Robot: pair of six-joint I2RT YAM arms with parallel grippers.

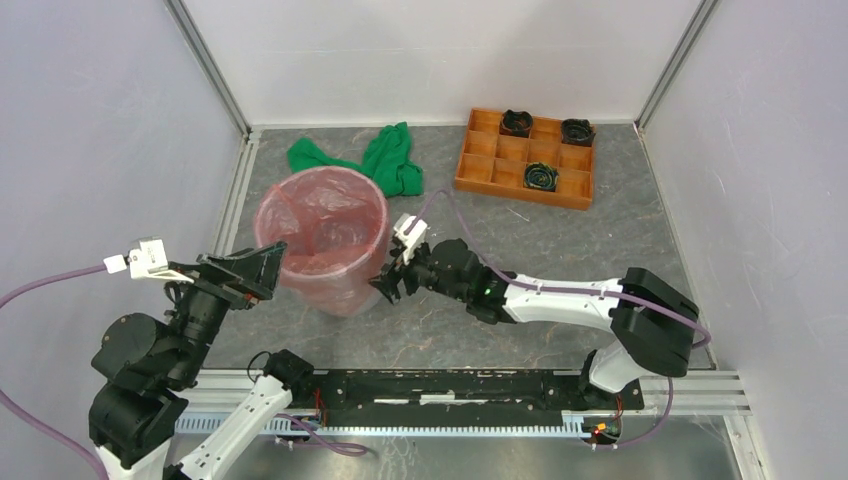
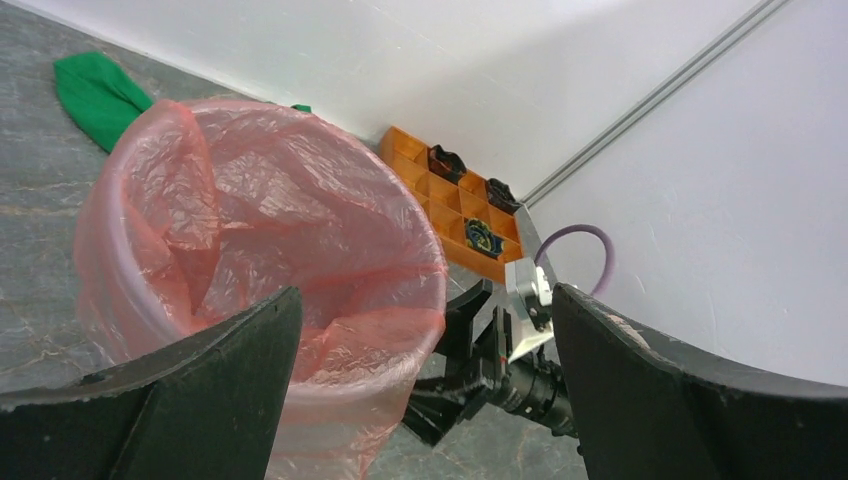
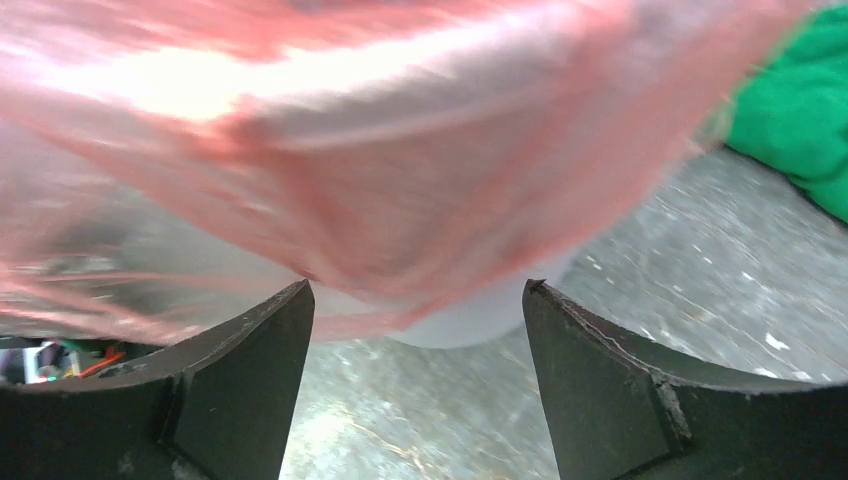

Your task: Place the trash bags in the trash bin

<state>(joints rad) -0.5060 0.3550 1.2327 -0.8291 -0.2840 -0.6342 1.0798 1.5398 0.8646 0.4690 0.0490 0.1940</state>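
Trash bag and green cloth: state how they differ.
The trash bag is translucent, glossy red-orange film; the green cloth is opaque fabric. The trash bag lines the trash bin, folded over its rim; the green cloth lies crumpled on the table behind it. Both are soft and wrinkled.

One red bag (image 1: 325,215), one bin (image 3: 465,325), one green cloth (image 1: 385,160), one tray (image 1: 478,165), three dark coils (image 1: 516,122) (image 1: 577,131) (image 1: 541,176).

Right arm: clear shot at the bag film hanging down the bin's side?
Probably yes. The right hand is open and sits close beside the trash bag draped over the trash bin. The film is directly ahead of it, with nothing in between.
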